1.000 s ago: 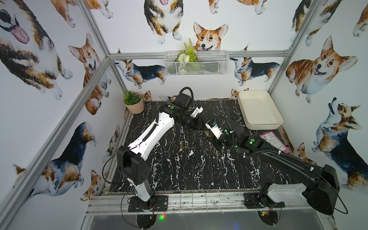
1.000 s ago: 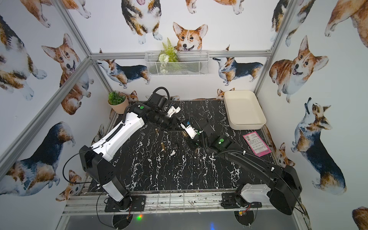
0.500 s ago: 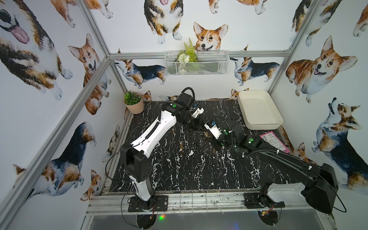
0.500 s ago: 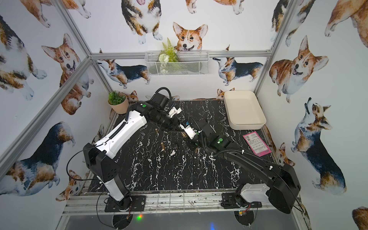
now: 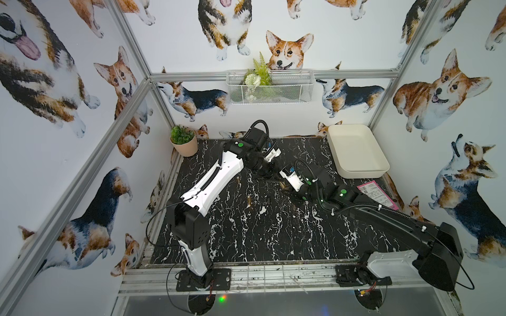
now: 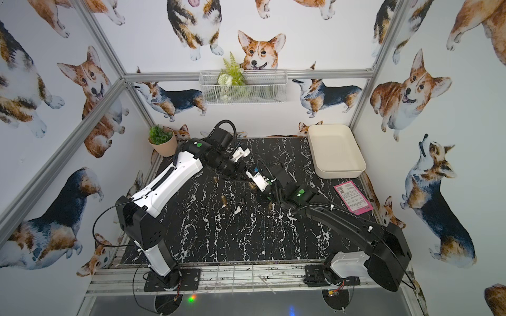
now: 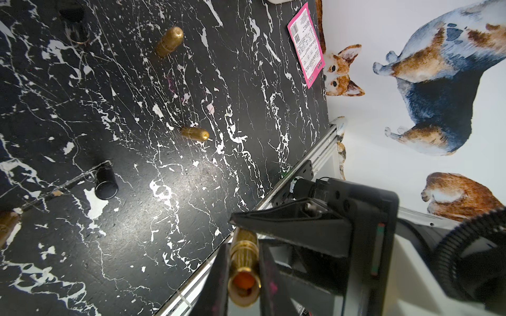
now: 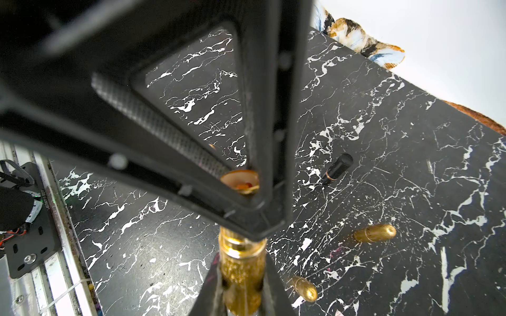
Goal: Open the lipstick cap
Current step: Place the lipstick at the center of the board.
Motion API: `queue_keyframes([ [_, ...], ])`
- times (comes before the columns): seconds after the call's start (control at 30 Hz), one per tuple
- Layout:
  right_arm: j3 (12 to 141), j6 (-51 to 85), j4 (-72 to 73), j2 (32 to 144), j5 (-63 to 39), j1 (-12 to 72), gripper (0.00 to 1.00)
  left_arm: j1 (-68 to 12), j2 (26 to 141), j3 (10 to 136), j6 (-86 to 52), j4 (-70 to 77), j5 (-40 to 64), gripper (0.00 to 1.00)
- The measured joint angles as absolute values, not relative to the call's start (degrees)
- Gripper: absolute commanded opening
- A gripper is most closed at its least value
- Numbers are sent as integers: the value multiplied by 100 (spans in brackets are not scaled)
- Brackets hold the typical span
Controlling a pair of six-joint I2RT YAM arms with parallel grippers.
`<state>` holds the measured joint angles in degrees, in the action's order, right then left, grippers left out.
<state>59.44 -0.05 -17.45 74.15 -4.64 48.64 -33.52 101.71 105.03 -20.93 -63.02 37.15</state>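
This is a robot-lab test cell, playfully decorated. A black marble-patterned tabletop [image 5: 246, 232] sits boxed inside an aluminium frame [image 5: 197, 76], with walls papered in cartoon corgis [image 5: 287, 50]. 2 robot arms are bolted to a slotted rail [image 5: 273, 276] at 6 o'clock: the left arm [image 5: 210, 180] at 7, the right arm [image 5: 397, 221] at 5. Staged props include a wire basket [image 5: 290, 90] at 12, a potted plant [image 5: 184, 141] at 10 and a white tray [image 5: 361, 173] at 2.

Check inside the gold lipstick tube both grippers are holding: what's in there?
An orange-red patch shows in the end of the gold lipstick tube facing the left wrist camera. Further in, the gold wall, the left gripper and the right gripper hide the rest.
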Motion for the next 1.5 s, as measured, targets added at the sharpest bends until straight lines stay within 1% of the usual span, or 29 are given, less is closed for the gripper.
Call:
queue_keyframes([
  [0.33, 5966, -5, -1820, 7424, -451, 4864, 1, -3356, 10230, 10558, -2014, -6405, 3723, 9],
  [0.4, 5975, -5, -1824, 7424, -449, 4864, 8, -3361, 10232, 10573, -2010, -6420, 3721, 9],
  [0.5, 6010, -5, -1861, 7432, -427, 4864, 30, -3361, 10235, 10593, -2005, -6423, 3719, 9],
  [0.67, 6095, -3, -1898, 7456, -307, 4864, 45, -3363, 10239, 10608, -1992, -6460, 3688, 9],
  [0.8, 6099, -1, -1898, 7448, -285, 4864, 50, -3361, 10241, 10654, -1994, -6486, 3656, 9],
  [0.87, 6071, -1, -1896, 7408, -285, 4864, 52, -3361, 10241, 10698, -1994, -6510, 3634, 9],
  [1.07, 5983, -1, -1894, 7286, -283, 4864, 54, -3256, 10241, 10831, -2014, -6573, 3479, 9],
  [1.27, 5778, 19, -1916, 6921, -154, 4864, 55, -2941, 10398, 11124, -2018, -6659, 2967, 10],
  [1.37, 5653, 36, -1933, 6591, -19, 4864, 57, -2884, 10733, 11533, -2010, -6777, 2502, 10],
  [1.5, 5564, 38, -1942, 6132, 196, 4864, 58, -2877, 11386, 12097, -1872, -6897, 1942, 10],
])
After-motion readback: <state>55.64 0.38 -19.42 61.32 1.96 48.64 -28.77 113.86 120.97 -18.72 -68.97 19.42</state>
